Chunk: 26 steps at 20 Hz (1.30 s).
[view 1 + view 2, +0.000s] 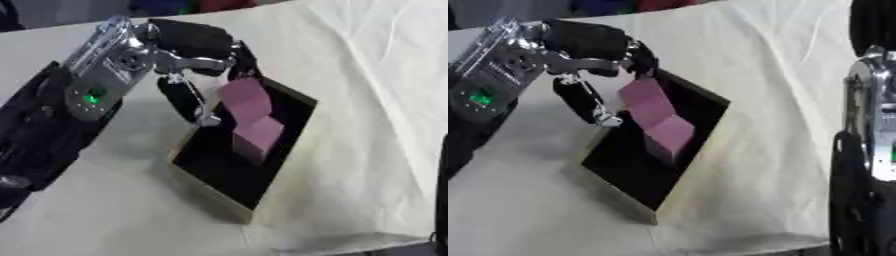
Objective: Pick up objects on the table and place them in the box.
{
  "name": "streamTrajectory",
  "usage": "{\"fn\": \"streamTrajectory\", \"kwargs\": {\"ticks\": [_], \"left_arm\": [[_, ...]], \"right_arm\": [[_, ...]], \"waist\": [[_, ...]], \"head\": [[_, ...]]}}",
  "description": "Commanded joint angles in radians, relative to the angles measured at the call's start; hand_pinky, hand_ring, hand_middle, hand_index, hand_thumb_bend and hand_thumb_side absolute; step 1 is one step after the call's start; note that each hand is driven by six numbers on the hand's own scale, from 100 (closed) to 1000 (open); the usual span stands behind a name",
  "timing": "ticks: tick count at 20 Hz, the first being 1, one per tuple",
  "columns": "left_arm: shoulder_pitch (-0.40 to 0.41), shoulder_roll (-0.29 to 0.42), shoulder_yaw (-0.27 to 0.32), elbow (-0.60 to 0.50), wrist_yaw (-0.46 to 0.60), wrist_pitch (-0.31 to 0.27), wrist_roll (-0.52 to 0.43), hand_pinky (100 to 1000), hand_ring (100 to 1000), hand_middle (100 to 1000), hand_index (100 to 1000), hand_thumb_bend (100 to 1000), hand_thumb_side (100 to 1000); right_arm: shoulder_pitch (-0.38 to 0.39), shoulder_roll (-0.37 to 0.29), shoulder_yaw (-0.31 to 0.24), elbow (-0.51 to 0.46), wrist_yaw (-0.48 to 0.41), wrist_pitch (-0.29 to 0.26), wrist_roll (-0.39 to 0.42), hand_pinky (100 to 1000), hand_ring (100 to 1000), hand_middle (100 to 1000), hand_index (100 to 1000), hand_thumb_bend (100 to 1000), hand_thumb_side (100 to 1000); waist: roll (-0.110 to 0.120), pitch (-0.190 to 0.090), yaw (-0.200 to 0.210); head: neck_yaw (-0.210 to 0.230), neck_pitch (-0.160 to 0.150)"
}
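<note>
Pink blocks (pixel 249 115), seemingly foam, in and over shallow rectangular black-lined box (pixel 229 200).

A wrinkled white cloth (pixel 367 75) covers the whole table, creased most heavily toward the far right corner and along the right side. Beyond the table's far edge lie blurred patches of blue (pixel 162 6) and red (pixel 223 4), too indistinct to tell what they are

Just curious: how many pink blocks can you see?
2: one pink block at the left robot hand over the box; the other inside it. More could be hidden.
</note>
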Motion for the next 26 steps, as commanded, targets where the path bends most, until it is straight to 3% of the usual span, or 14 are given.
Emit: {"fn": "streamTrajectory", "kwargs": {"ticks": [1,11,15,18,26], "left_arm": [[-0.004,-0.003,-0.009,0.006,-0.017,-0.035,-0.042,605,627,644,746,100,333],[0.004,-0.036,-0.044,0.003,-0.029,-0.063,-0.067,648,673,696,799,100,444],[0.007,-0.03,-0.044,-0.009,-0.058,-0.086,-0.071,721,752,769,870,229,523],[0.007,-0.021,-0.038,-0.022,-0.101,-0.108,-0.062,783,821,824,920,395,629],[0.015,-0.012,-0.032,-0.018,-0.157,-0.15,-0.044,809,852,845,942,462,694]], "right_arm": [[-0.011,-0.004,0.001,-0.023,0.003,0.003,-0.001,858,826,578,794,100,1000],[-0.007,0.0,0.002,-0.029,0.003,0.008,-0.001,857,826,577,794,100,1000],[-0.005,0.001,0.002,-0.031,0.003,0.01,-0.002,857,825,576,793,100,1000],[-0.003,0.001,0.002,-0.032,0.002,0.012,-0.002,857,825,575,793,100,1000],[0.005,0.005,0.002,-0.037,0.001,0.016,-0.005,856,824,575,793,100,1000]], "waist": [[-0.004,-0.022,0.001],[-0.003,-0.023,0.003],[-0.002,-0.024,0.003],[-0.002,-0.026,0.004],[-0.001,-0.035,0.006]], "head": [[-0.002,0.01],[-0.003,0.007],[-0.004,0.006],[-0.003,0.006],[-0.002,0.009]]}}
